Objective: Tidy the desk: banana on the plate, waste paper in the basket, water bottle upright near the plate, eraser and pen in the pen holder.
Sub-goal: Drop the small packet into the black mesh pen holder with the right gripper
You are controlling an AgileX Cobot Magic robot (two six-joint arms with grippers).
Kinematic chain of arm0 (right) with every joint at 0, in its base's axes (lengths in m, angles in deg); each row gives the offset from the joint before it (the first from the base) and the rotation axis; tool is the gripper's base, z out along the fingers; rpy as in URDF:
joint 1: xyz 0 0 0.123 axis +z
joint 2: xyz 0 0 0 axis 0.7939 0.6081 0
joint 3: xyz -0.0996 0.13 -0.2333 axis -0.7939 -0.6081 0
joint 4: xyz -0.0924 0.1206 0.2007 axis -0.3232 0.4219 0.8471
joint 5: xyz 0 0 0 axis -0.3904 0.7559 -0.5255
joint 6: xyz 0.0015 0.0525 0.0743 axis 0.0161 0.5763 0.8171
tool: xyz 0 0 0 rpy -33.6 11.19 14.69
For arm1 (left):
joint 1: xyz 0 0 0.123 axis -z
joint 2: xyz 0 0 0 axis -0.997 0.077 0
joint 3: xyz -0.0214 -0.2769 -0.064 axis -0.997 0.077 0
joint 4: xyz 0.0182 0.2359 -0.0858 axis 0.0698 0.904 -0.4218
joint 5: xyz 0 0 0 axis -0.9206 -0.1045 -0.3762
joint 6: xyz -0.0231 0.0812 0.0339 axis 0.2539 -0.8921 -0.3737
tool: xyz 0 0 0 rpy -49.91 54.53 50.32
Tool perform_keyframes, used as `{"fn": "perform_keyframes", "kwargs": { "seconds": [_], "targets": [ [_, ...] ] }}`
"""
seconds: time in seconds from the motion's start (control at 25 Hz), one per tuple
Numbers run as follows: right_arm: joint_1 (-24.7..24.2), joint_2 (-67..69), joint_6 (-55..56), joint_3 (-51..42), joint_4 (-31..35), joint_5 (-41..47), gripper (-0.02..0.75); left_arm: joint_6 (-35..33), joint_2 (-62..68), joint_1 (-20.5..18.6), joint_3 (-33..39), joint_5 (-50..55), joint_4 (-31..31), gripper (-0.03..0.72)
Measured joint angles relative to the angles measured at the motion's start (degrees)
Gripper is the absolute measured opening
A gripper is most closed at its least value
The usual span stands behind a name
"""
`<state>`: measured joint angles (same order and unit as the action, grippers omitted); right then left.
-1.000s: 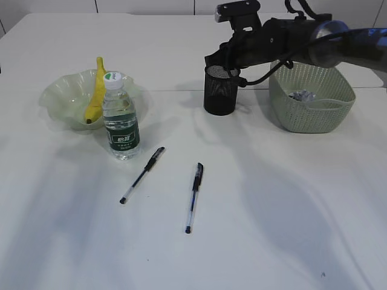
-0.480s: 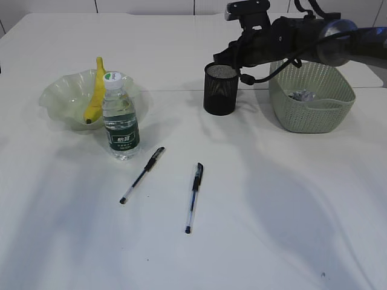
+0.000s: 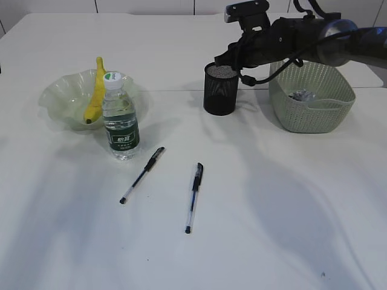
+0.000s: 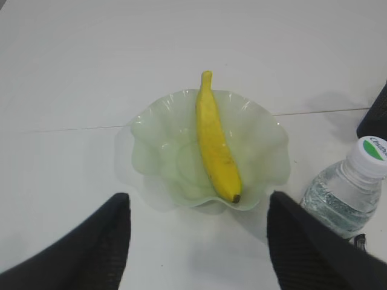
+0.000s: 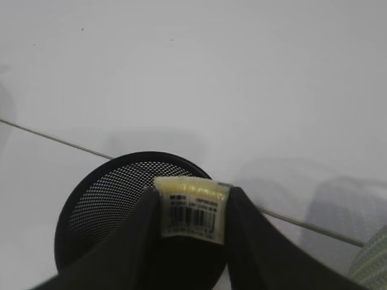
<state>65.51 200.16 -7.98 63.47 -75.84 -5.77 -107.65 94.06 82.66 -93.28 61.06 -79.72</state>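
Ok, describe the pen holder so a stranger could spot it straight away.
Start at the pale green basket at the table's far right. Just left of it stands the pen holder, under the right gripper. It is the only black mesh cup.

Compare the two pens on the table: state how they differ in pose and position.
The left pen lies slanted, cap end up toward the bottle; the right pen lies nearly straight toward the camera. The left pen sits nearer the bottle; the right pen lies closer to the middle of the table. Both are clear-barrelled with dark caps, lie flat, apart from each other, and outside the holder.
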Motion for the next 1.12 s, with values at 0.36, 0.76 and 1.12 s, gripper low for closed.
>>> {"fn": "perform_keyframes", "kwargs": {
  "seconds": [0.36, 0.76, 1.12],
  "targets": [
    [0.0, 0.0, 0.0, 0.0, -0.3, 0.0, 0.276, 0.0, 0.0, 0.0, 0.0, 0.0, 0.0, 0.496],
    [0.0, 0.0, 0.0, 0.0, 1.7, 0.6, 0.285, 0.0, 0.0, 0.0, 0.0, 0.0, 0.0, 0.496],
    [0.0, 0.0, 0.0, 0.0, 4.5, 1.4, 0.321, 0.0, 0.0, 0.0, 0.0, 0.0, 0.0, 0.496]
  ]
}}
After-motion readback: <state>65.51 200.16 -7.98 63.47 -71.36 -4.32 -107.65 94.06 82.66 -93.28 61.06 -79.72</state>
